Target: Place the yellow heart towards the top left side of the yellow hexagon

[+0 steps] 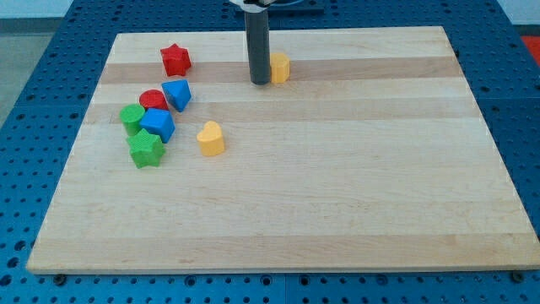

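The yellow heart (211,138) lies left of the board's middle, well apart from our tip (259,82), which has no jaws to spread or press: it is a plain dark rod standing upright on the wooden board (337,203) near the top edge, a little left of centre. Our tip touches, or all but touches, the left side of the yellow hexagon (280,67), which the rod partly hides. Further out, toward the top left corner, sits a red star (175,59). Near the left edge a cluster is packed close: a blue block (177,94), a red cylinder (152,100), a green block (131,116), a second blue block (158,124) and a green star (146,149).
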